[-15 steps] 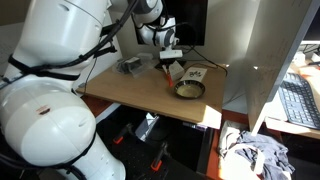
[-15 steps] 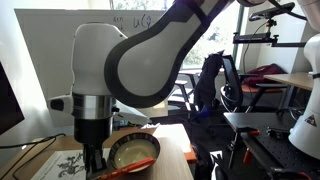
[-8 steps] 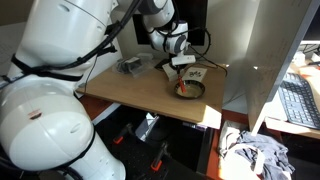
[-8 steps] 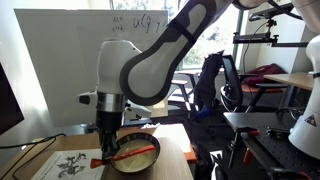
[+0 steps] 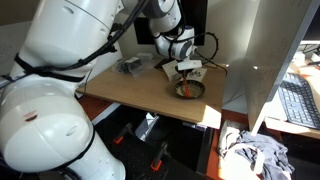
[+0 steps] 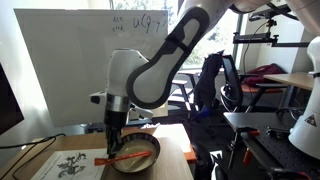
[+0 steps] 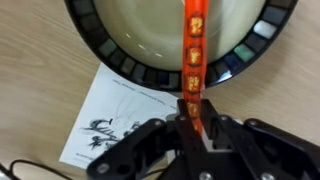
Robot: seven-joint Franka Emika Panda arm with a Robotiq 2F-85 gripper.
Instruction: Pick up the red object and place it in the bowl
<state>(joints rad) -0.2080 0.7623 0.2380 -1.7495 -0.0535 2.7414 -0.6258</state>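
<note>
The red object (image 7: 195,50), a thin red stick with yellow markings, is being let go, one end still between my gripper's (image 7: 193,125) opening fingers. Its free end reaches out over the bowl (image 7: 120,62), which shows a pale inside and a dark tiled rim band at the top of the wrist view. In an exterior view the gripper (image 6: 114,142) hangs at the bowl's (image 6: 152,145) near rim, with the stick (image 6: 135,154) lying nearly level across it. In an exterior view the gripper (image 5: 186,72) is just above the bowl (image 5: 198,92), and the stick (image 5: 182,88) shows as a red streak.
A white paper with a dark drawing (image 7: 115,120) lies on the wooden table next to the bowl, also visible in both exterior views (image 6: 70,165) (image 5: 197,73). A grey object (image 5: 129,66) sits at the table's back. A dark monitor stands behind. The table's front edge (image 5: 150,108) is near.
The gripper has carried the red stick sideways from beside the bowl to over it, and the stick now lies across the bowl's opening.
</note>
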